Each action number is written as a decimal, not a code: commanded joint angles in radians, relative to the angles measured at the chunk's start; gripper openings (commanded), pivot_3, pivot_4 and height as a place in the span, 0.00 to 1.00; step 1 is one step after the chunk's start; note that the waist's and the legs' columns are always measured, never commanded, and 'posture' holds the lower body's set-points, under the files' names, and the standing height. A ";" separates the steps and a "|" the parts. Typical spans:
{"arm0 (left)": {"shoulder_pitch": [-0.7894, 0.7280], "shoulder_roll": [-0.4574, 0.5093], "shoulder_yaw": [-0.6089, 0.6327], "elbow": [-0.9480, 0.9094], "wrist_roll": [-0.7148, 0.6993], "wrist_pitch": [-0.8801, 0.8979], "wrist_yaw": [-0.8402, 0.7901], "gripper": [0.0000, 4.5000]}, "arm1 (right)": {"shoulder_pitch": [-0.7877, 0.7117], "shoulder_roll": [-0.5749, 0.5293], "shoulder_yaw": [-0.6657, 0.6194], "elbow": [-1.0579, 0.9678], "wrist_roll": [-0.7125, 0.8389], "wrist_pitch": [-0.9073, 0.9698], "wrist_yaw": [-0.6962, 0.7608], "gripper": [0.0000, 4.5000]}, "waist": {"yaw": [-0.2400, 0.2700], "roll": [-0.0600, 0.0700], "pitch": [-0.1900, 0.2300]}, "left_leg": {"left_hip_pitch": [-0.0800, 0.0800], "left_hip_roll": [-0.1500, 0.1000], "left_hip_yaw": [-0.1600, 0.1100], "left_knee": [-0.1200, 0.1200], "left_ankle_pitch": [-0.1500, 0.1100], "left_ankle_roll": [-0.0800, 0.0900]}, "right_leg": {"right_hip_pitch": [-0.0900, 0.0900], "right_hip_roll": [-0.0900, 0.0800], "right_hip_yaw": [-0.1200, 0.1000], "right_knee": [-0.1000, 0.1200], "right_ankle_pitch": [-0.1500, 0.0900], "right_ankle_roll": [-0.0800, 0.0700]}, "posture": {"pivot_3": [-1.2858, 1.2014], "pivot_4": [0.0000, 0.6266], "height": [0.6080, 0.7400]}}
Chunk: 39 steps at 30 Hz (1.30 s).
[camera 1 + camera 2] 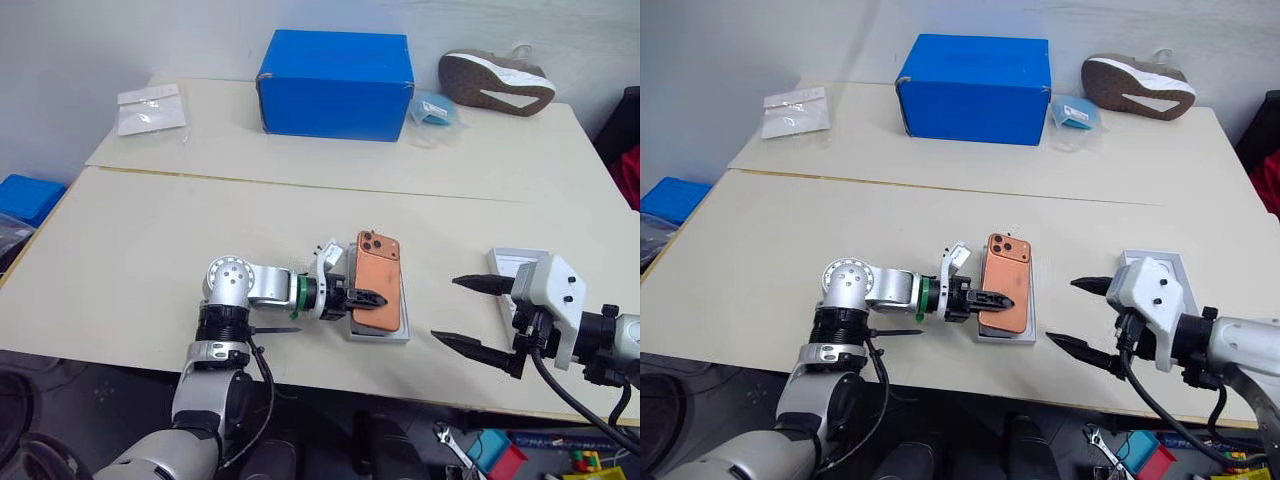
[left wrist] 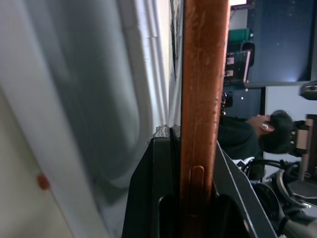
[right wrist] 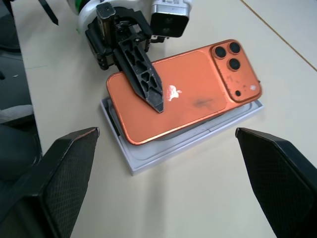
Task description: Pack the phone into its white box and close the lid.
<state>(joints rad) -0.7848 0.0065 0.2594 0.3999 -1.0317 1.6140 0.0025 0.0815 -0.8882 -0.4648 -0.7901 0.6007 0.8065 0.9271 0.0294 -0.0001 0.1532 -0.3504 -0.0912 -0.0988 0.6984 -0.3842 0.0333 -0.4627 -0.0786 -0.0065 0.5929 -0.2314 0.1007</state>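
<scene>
Two left gripper (image 3: 148, 89) fingers clamp the phone (image 3: 198, 89); right gripper (image 1: 470, 315) spread wide.

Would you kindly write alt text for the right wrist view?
The left gripper pinches an orange phone lying tilted over a white box on a beige table. The right gripper's two black fingers stand wide open in front.
</scene>
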 commanded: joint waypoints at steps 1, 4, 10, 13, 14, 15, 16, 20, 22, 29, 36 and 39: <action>-0.018 -0.013 0.024 -0.016 -0.051 0.000 0.036 0.03 | -0.009 -0.016 0.012 -0.015 0.009 -0.016 -0.024 1.00 | 0.000 0.000 0.000 | 0.000 0.000 0.000 0.000 0.000 0.000 | 0.000 0.000 0.000 0.000 0.000 0.000 | 0.52 0.24 1.00; -0.013 -0.023 0.024 -0.009 -0.068 0.000 0.062 0.03 | -0.019 -0.020 0.036 -0.006 0.006 -0.021 -0.040 1.00 | 0.000 0.000 0.000 | 0.000 0.000 0.000 0.000 0.000 0.000 | 0.000 0.000 0.000 0.000 0.000 0.000 | 0.52 0.24 1.00; 0.005 -0.035 0.004 -0.019 -0.096 0.000 0.103 0.03 | -0.044 -0.022 0.070 0.007 0.005 -0.025 -0.065 1.00 | 0.003 0.000 0.000 | 0.000 0.000 0.000 0.000 0.000 0.000 | 0.000 0.000 0.000 0.000 0.000 0.000 | 0.52 0.24 1.00; 0.009 -0.028 -0.009 -0.021 -0.110 0.000 0.109 0.03 | -0.044 -0.019 0.085 0.006 0.001 -0.030 -0.073 1.00 | 0.005 0.000 0.000 | 0.000 0.000 0.000 0.000 0.000 0.000 | 0.000 0.000 0.000 0.000 0.000 0.000 | 0.52 0.24 1.00; 0.009 -0.028 -0.011 -0.021 -0.114 0.000 0.110 0.03 | -0.042 -0.018 0.087 0.005 0.001 -0.032 -0.076 1.00 | 0.005 0.000 0.000 | 0.000 0.000 0.000 0.000 0.000 0.000 | 0.000 0.000 0.000 0.000 0.000 0.000 | 0.52 0.24 1.00; 0.008 -0.025 -0.014 -0.021 -0.120 0.000 0.110 0.10 | -0.040 -0.016 0.091 0.004 0.000 -0.036 -0.080 1.00 | 0.005 0.000 0.000 | 0.000 0.000 0.000 0.000 0.000 0.000 | 0.000 0.000 0.000 0.000 0.000 0.000 | 0.52 0.24 1.00; 0.007 -0.024 -0.016 -0.020 -0.125 0.000 0.110 0.19 | -0.039 -0.016 0.095 0.004 0.000 -0.039 -0.082 1.00 | 0.006 0.000 0.000 | 0.000 0.000 0.000 0.000 0.000 0.000 | 0.000 0.000 0.000 0.000 0.000 0.000 | 0.52 0.24 1.00; -0.001 0.003 -0.046 -0.023 -0.176 0.000 0.100 0.45 | -0.030 -0.013 0.097 0.005 -0.004 -0.053 -0.090 1.00 | 0.006 0.000 0.000 | 0.000 0.000 0.000 0.000 0.000 0.000 | 0.000 0.000 0.000 0.000 0.000 0.000 | 0.52 0.24 1.00; -0.004 0.026 -0.075 -0.027 -0.221 0.000 0.090 0.59 | -0.022 -0.011 0.097 0.003 -0.007 -0.060 -0.095 1.00 | 0.004 0.000 0.000 | 0.000 0.000 0.000 0.000 0.000 0.000 | 0.000 0.000 0.000 0.000 0.000 0.000 | 0.52 0.24 1.00; -0.025 0.139 -0.197 -0.036 -0.350 0.000 0.052 1.00 | 0.001 -0.006 0.095 -0.002 -0.012 -0.090 -0.106 1.00 | -0.003 0.000 0.000 | 0.002 0.000 0.000 0.000 0.001 -0.001 | 0.000 0.001 0.000 0.002 0.000 0.000 | 0.52 0.24 1.00; -0.059 0.202 -0.240 -0.016 -0.387 0.000 0.022 1.00 | 0.024 -0.005 0.094 -0.001 -0.016 -0.115 -0.113 1.00 | -0.002 0.000 0.000 | 0.005 -0.001 0.000 -0.001 0.000 -0.001 | 0.001 0.001 0.003 0.002 0.000 0.000 | 0.52 0.24 1.00; -0.073 0.205 -0.252 -0.007 -0.391 0.000 0.008 1.00 | 0.029 0.000 0.096 -0.002 -0.016 -0.122 -0.119 1.00 | -0.002 0.000 0.000 | 0.005 -0.001 0.000 -0.001 0.000 -0.001 | 0.001 0.001 0.003 0.002 0.000 0.000 | 0.52 0.24 1.00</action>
<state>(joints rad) -0.8278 0.2123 0.0160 0.4034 -1.3907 1.6119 0.0340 0.1071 -0.8937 -0.3581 -0.7767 0.5840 0.7027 0.8159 0.0278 0.0001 0.1530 -0.3455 -0.0923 -0.0986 0.6976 -0.3837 0.0319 -0.4614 -0.0772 -0.0031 0.5951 -0.2314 0.1007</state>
